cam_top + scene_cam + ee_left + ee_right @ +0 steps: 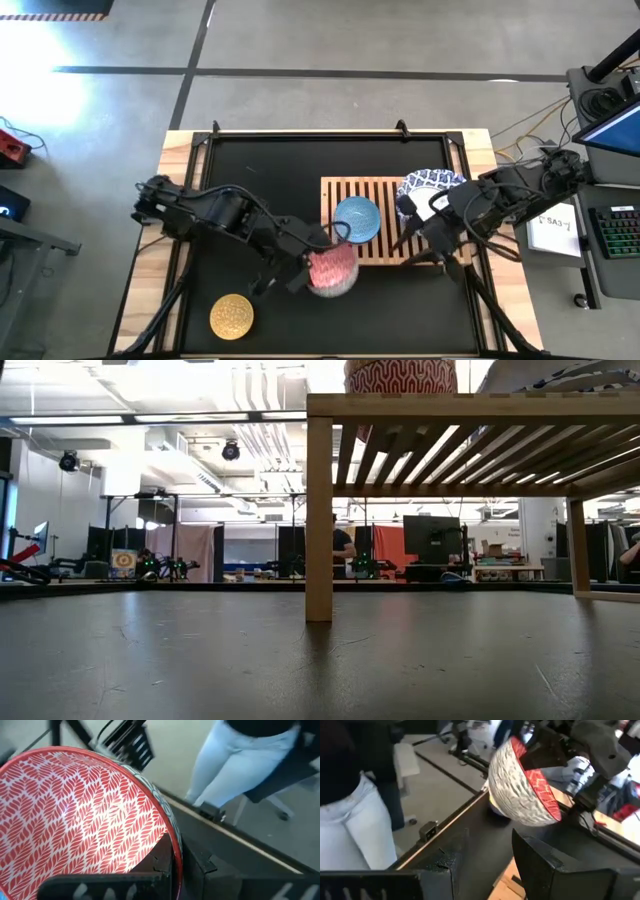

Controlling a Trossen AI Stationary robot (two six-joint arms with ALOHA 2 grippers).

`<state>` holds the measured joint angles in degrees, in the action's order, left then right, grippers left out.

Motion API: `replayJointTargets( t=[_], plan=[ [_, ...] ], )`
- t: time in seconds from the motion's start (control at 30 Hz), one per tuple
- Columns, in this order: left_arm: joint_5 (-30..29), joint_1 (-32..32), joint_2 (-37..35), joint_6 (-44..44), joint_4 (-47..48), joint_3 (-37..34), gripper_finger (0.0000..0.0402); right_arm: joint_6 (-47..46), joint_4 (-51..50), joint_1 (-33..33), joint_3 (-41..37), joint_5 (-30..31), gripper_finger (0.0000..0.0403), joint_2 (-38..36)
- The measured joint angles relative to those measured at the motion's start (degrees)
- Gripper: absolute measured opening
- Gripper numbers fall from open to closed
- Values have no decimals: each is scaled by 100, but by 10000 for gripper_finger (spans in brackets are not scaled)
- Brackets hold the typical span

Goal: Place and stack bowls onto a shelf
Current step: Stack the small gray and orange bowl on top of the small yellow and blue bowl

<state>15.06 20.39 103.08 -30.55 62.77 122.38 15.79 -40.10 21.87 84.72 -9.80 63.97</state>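
A red bowl (333, 268) with a leaf pattern hangs tilted in the air, just off the near left corner of the shelf (390, 245). My left gripper (318, 262) is shut on it. In the low view the light blue bowl's red-patterned outside shows above the shelf's top. On the slatted wooden shelf the light blue bowl (357, 218) rests on its base at the left end, and a white bowl with a blue pattern (430, 185) sits at the far right. My right gripper (487, 845) hovers open over the shelf's near right part, with nothing between its fingers. My left gripper holds the red bowl by its rim (172, 851), with one finger inside the bowl and one outside against its wall. The fingers come from the table's left side, slanting down. The bowl is lifted clear and tipped, its opening turned sideways (540, 790).
A yellow bowl (232, 316) sits on the black table near the front left. A person in light trousers (235, 760) stands beside the table. A desk with a keyboard (620, 235) lies beyond the right edge.
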Motion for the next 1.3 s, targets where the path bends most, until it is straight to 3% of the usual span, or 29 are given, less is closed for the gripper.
replayJointTargets(
  t=[0.13,0.27,0.5,0.73,1.3],
  plan=[
    [568,-5,426,-388,182,670,3,255,18,0,96,-96,135,114],
    [739,-5,798,-831,199,973,3,199,19,0,186,-258,134,251],
    [904,-16,1068,-1574,209,999,3,223,43,0,204,-1269,134,521],
    [1579,-58,1283,-2157,-1,989,3,285,322,2,205,-1426,134,870],
    [1590,-154,1391,-2569,26,982,4,588,526,326,217,-1895,134,1296]
  ],
)
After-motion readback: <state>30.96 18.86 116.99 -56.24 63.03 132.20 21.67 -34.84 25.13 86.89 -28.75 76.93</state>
